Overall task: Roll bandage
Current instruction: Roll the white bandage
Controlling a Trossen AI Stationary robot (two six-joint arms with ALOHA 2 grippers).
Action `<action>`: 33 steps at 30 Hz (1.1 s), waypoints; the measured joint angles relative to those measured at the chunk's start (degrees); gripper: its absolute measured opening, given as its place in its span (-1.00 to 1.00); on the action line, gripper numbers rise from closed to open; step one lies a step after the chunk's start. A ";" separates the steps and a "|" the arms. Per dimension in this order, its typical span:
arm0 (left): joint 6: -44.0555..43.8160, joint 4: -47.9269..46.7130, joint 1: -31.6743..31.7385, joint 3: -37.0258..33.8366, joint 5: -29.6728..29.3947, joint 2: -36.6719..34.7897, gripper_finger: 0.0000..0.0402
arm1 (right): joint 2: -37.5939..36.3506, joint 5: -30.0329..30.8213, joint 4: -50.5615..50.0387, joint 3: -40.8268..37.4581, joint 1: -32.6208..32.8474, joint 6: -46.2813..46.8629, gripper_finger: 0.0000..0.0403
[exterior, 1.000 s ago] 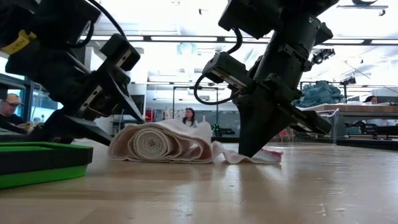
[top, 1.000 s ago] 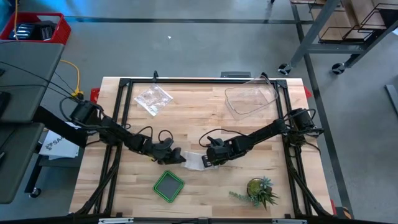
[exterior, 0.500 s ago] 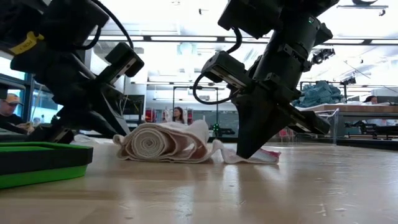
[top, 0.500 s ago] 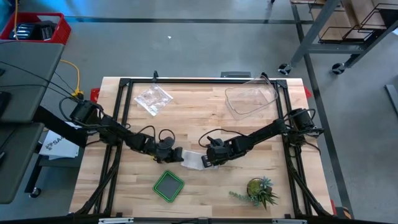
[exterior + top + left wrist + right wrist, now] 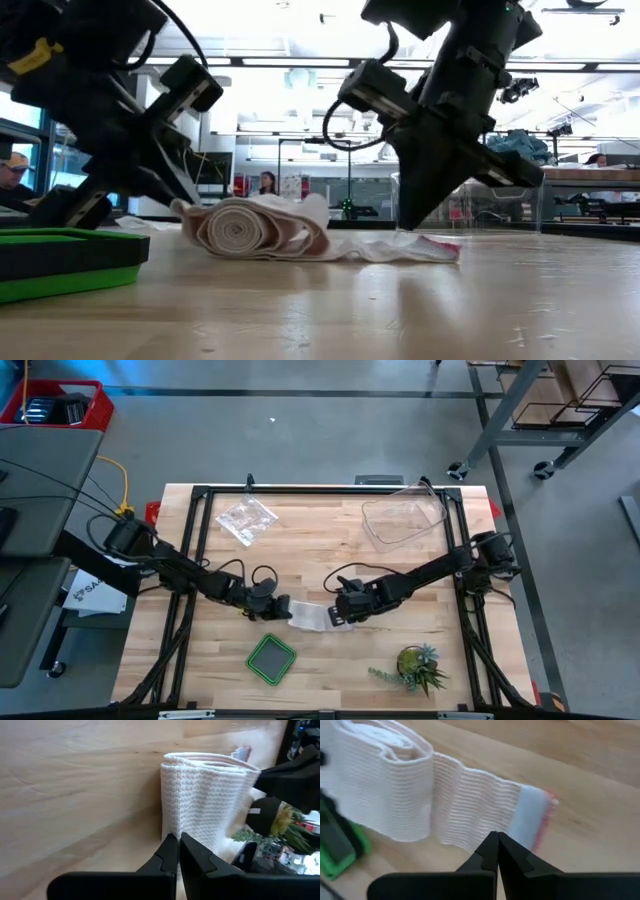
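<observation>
The bandage [image 5: 308,617] lies on the bench [image 5: 330,555] between my claws, mostly rolled, its loose tail running toward my right claw [image 5: 345,614]. My left claw [image 5: 283,610] is nearer the roll. Both claws are shut, the left pinching the roll's outer layer, the right holding nothing.

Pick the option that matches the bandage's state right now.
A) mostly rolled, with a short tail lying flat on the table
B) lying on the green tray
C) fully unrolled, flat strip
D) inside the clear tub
A: the bandage is a loose roll whose short tail lies flat on the table.
</observation>
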 joint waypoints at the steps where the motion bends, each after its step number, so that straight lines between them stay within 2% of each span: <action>1: -0.02 -0.10 -0.02 0.08 0.00 -0.25 -1.00 | -0.20 -0.06 -1.59 0.23 0.02 0.01 -1.00; 5: -0.10 -0.36 -0.06 0.10 -0.16 -1.05 -1.00 | -1.35 1.19 -7.59 1.12 0.40 0.01 -1.00; 19: -2.20 1.41 -0.06 0.37 -2.21 -2.13 -1.00 | 0.31 1.54 -7.59 0.74 0.99 -1.29 -1.00; 28: 3.88 -8.60 1.65 7.70 -1.99 -2.11 -1.00 | 1.74 1.86 -6.91 0.74 0.99 -1.14 -1.00; 33: 6.32 -9.44 3.17 9.61 -2.90 -2.02 -1.00 | 1.82 1.83 -5.65 0.74 0.99 -1.08 -1.00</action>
